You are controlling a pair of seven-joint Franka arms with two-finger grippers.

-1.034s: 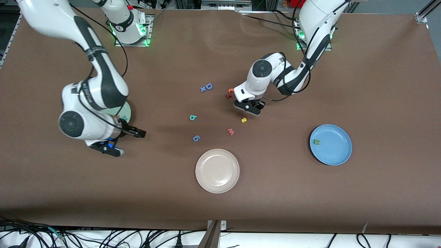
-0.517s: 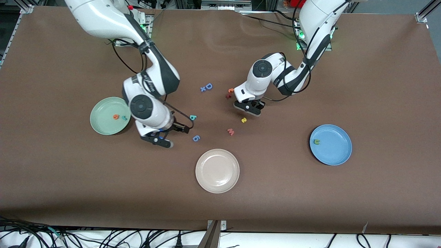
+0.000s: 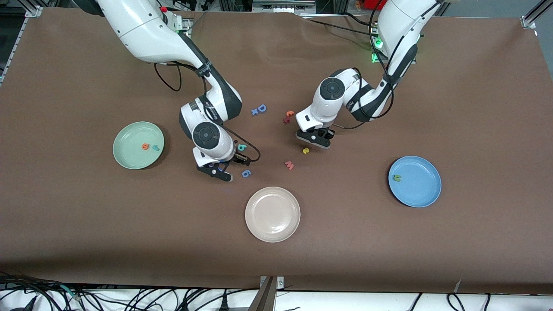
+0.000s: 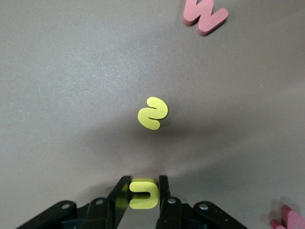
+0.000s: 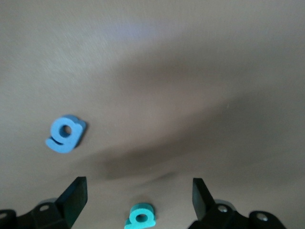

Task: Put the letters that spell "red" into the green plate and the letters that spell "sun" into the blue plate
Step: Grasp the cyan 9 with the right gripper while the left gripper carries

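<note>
My left gripper [image 4: 143, 187] is shut on the yellow u [image 4: 143, 194], low over the table's middle [image 3: 314, 139]. The yellow s [image 4: 152, 113] lies on the cloth just ahead of it [image 3: 306, 150]. An olive n [image 3: 396, 177] lies in the blue plate [image 3: 425, 190]. The green plate [image 3: 129, 160] holds the orange e [image 3: 145, 147] and the teal r [image 3: 155, 148]. My right gripper [image 5: 138, 186] hangs open over the teal d [image 5: 141, 217], which lies flat between its fingers; in the front view the gripper [image 3: 242, 160] is beside the d [image 3: 242, 147].
A periwinkle 6-shaped letter [image 3: 246, 173] lies next to the right gripper, and a pink w [image 3: 289, 165] near the s. A blue D with an x [image 3: 259, 109] and an orange-red pair [image 3: 288, 116] lie toward the bases. A cream plate [image 3: 272, 233] sits nearest the camera.
The right arm swung from over the green plate to above the teal d, uncovering the plate. The left gripper closed further on the yellow u and shifted slightly toward the s.
</note>
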